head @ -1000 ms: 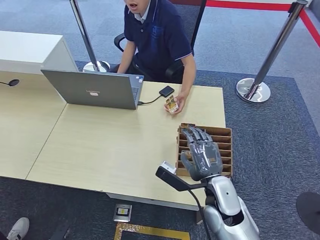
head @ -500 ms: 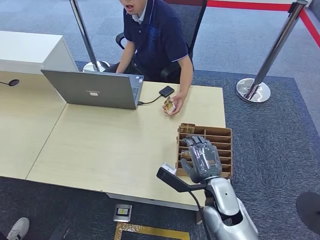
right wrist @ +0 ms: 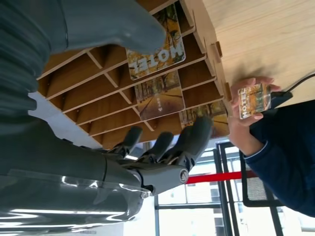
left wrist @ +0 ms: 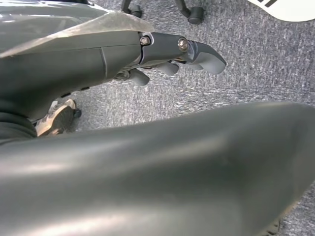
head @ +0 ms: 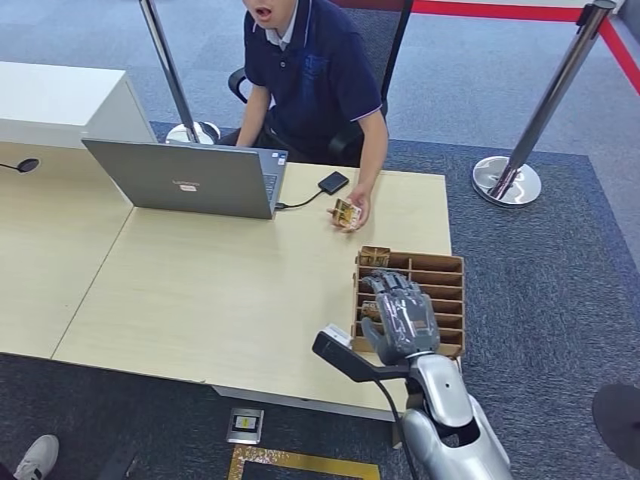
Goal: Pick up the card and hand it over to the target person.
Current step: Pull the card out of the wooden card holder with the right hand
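Matt pale wood desk (head: 226, 290), brown wooden rack (head: 445, 275), glossy printed card (head: 346, 212).

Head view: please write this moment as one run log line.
right hand: open, over rack | card: in person's hand | left hand: near floor

Bare table (head: 226, 290) lies open between card rack (head: 445, 270) and laptop (head: 189, 180).

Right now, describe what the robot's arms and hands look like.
The right arm is glossy silver with rounded shells and a black ring at a joint. A black cable runs along it to a black bar at the wrist. The right hand is shiny grey with darker fingers. The left hand is dark grey, with small metal screws.
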{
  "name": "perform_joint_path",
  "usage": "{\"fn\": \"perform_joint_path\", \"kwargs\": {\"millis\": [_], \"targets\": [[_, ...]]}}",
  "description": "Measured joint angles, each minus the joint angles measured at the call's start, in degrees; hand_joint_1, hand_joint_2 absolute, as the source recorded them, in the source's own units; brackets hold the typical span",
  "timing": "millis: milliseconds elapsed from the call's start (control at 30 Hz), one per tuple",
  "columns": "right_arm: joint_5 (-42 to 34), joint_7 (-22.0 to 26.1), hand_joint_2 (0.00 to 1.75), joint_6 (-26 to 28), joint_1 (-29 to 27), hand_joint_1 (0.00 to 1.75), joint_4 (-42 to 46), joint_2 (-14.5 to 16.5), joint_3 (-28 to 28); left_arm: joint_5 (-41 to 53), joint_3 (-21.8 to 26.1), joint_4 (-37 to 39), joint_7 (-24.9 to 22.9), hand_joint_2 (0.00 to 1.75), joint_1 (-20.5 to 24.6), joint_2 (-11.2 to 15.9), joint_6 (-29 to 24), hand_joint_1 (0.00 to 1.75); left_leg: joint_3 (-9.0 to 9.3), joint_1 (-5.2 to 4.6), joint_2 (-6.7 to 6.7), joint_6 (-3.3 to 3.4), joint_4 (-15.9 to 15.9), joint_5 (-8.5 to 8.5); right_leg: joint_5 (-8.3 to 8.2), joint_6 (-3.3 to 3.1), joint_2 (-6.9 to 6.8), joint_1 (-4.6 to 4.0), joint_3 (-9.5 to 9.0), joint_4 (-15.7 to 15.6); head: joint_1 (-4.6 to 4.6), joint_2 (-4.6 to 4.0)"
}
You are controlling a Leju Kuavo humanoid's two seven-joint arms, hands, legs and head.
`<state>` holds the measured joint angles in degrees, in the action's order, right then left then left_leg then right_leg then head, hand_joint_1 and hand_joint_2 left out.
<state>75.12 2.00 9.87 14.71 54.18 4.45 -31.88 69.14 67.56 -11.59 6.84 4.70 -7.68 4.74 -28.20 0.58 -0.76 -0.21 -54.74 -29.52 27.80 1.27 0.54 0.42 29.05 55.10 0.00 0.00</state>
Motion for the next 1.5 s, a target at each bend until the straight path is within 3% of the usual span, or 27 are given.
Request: {"fn": "perform_joint_path", "kwargs": {"millis": [167,500,833,1500], "targets": [[0.02,0.05,1.75,0.07,0.18,0.79,-0.34,0.2,0.05,-0.02,0.03,-0.05,0.01,0.0,-0.01,-0.02,-0.01,0.0,0.0,0.0,-0.01,0.0,0.0,0.0,0.0,0.0,0.0,0.0,0.0,0.0,0.0,0.0],[0.1,-0.43,1.75,0.41,0.52,0.65,-1.56,-0.05,0.8,0.09,-0.06,0.05,0.01,0.0,0.03,0.06,-0.03,0.0,-0.01,0.0,-0.02,0.01,-0.01,-0.01,0.01,0.01,-0.01,0.0,0.0,0.01,0.0,0.0],[0.72,-1.34,1.75,0.52,-0.37,0.79,-1.13,-0.65,3.05,0.48,-0.39,0.17,0.01,0.0,0.1,0.22,-0.02,0.0,-0.01,-0.01,-0.06,0.01,0.0,0.0,0.01,0.01,-0.05,0.01,-0.01,0.0,0.0,0.0],[0.99,-1.42,1.75,0.52,-0.6,0.74,-1.07,-0.84,4.04,0.74,-0.67,0.37,0.02,0.0,0.18,0.23,0.15,0.0,-0.01,0.0,-0.07,0.0,0.0,0.0,0.02,0.0,-0.07,0.0,0.0,0.0,0.0,0.0]]}}
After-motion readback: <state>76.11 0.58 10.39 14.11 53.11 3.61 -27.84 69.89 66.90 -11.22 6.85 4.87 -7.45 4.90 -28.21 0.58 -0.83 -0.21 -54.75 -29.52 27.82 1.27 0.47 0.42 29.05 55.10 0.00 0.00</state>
